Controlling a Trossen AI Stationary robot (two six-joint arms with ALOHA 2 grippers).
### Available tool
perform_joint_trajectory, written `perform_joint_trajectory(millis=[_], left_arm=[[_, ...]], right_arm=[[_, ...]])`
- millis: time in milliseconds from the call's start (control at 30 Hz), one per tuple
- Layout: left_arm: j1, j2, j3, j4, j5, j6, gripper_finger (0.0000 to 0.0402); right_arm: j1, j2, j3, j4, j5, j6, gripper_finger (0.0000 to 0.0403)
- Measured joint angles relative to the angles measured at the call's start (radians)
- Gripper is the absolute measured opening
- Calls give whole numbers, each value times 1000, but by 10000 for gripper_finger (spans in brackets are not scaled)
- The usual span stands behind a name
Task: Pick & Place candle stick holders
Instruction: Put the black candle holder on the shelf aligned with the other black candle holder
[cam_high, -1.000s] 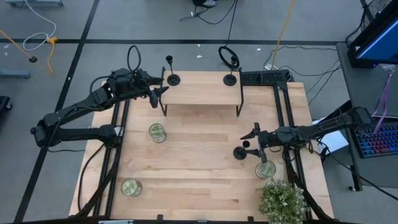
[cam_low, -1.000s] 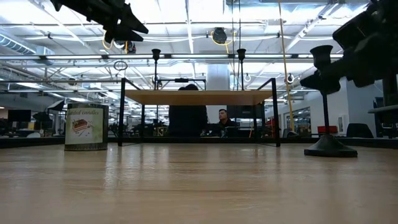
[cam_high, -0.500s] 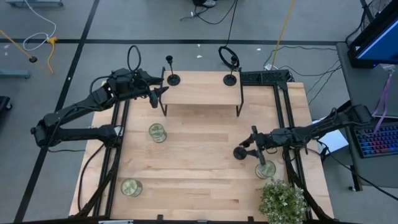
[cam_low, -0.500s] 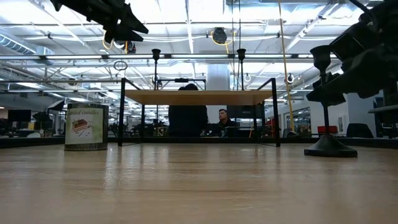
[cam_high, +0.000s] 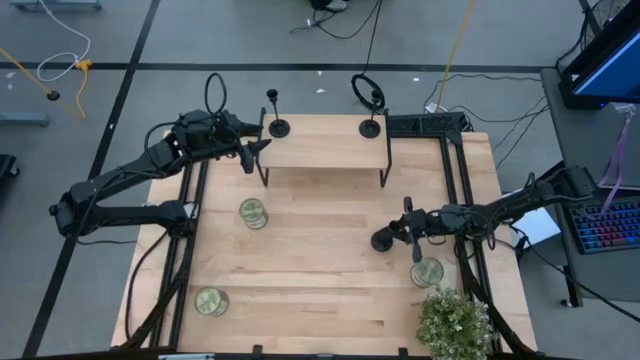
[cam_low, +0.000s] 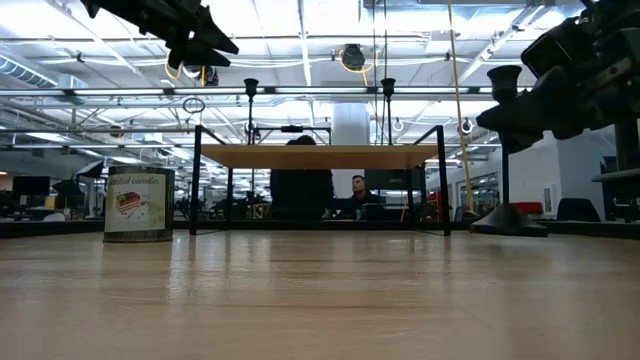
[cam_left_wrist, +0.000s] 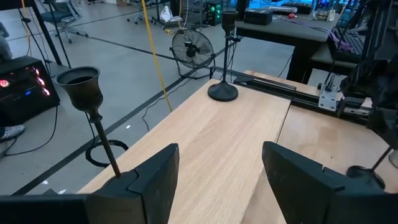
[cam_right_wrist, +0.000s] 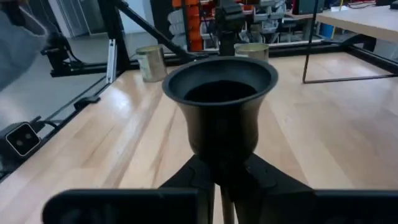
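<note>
Right end effector (cam_high: 407, 233) closed on the thin stem of a black candle holder (cam_high: 383, 240), near the right side of the tabletop (cam_high: 320, 290). Cup of this holder (cam_right_wrist: 220, 102) directly ahead in the right wrist view, dark fingers (cam_right_wrist: 273, 186) pressed together around the stem just under the cup. Base of the held holder (cam_low: 508, 220) low over the wood in the low view; touching or slightly lifted, cannot tell. Just beside the right arm, a glass jar (cam_high: 427, 272) and a green plant (cam_high: 455, 322) at the front corner. Two more jars (cam_high: 253, 212) (cam_high: 211, 301) on the left half of the tabletop. Farther back, a small raised shelf (cam_high: 325, 146) with two other candle holders upright on its far edge, one at the left (cam_high: 277, 112), one at the right (cam_high: 370, 113). Left end effector (cam_high: 256, 147) beside the left end of the shelf, fingers (cam_left_wrist: 158, 180) wide apart, empty.
</note>
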Motion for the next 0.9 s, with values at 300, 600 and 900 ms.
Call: perform_joint_trajectory(millis=[300,600,900], left_arm=[[0,0,0,2,-1,0,239],[-4,0,0,3,1,-4,239],[-8,0,0,3,2,-5,239]], right_arm=[[-22,235,324,25,3,-106,19],[-102,517,728,-7,185,-261,27],[-324,685,1053,-157,184,-302,24]])
